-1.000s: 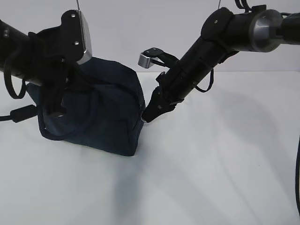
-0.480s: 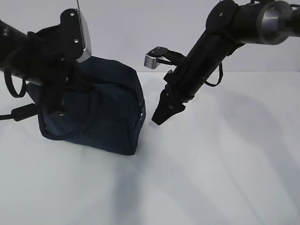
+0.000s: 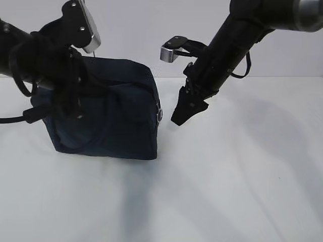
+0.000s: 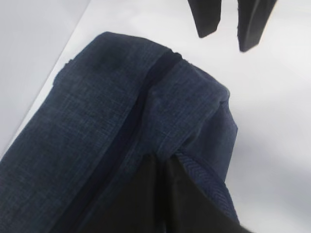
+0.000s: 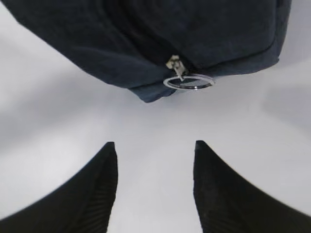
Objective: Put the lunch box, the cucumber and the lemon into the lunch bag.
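The navy lunch bag [image 3: 116, 111] stands on the white table at the left. Its zipper looks closed, and the metal ring pull [image 3: 159, 115] hangs at its right end. My left gripper [image 4: 165, 162] is shut on the fabric at the top of the bag [image 4: 107, 111]. My right gripper [image 3: 181, 119] is open and empty, a short way to the right of the ring pull and not touching it. In the right wrist view the ring pull [image 5: 188, 81] lies beyond my open right gripper [image 5: 155, 144]. The lunch box, cucumber and lemon are out of view.
The white table [image 3: 237, 166] stretches to the right and front of the bag. My left arm [image 3: 45, 55] leans over the bag's top, with a cable at its left side. My right gripper's fingers [image 4: 206, 19] show beyond the bag's end in the left wrist view.
My right gripper has drawn back up and to the right, away from the bag's zipper end. The bag has shifted slightly right and stands squarer under my left gripper.
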Robot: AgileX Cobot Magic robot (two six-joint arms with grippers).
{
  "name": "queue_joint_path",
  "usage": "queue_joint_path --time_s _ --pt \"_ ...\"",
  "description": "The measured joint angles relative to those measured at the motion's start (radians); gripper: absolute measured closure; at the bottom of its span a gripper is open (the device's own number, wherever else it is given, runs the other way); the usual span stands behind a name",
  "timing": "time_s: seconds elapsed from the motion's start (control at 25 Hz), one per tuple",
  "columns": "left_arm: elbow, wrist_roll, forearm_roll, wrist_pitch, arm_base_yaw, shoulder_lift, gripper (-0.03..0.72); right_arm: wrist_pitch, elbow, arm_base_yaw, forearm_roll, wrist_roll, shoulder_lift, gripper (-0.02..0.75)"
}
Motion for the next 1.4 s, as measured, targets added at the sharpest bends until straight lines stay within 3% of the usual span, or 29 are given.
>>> queue_joint_path --time_s 0.28,0.36,0.72,0.8,1.04,1.4 --pt "0.0 0.0 -0.402 -0.009 0.0 0.0 0.692 0.01 0.0 0.0 -0.041 0.149 -0.079 0.343" --pt "0.0 -0.002 -0.462 -0.023 0.0 0.0 0.692 0.013 0.0 0.0 -0.053 0.213 -0.082 0.342" --pt "0.0 -0.008 -0.523 -0.093 0.0 0.049 0.676 0.014 0.0 0.0 -0.071 0.279 -0.144 0.342" --pt "0.0 -0.008 -0.534 -0.091 0.0 0.055 0.628 0.014 0.0 0.0 -0.074 0.284 -0.163 0.342" --pt "0.0 -0.098 -0.567 -0.058 0.0 0.059 0.301 0.017 0.0 0.0 -0.077 0.304 -0.223 0.342" --pt "-0.031 -0.159 -0.546 0.189 0.034 0.026 0.266 0.019 0.0 0.0 -0.094 0.409 -0.242 0.342"
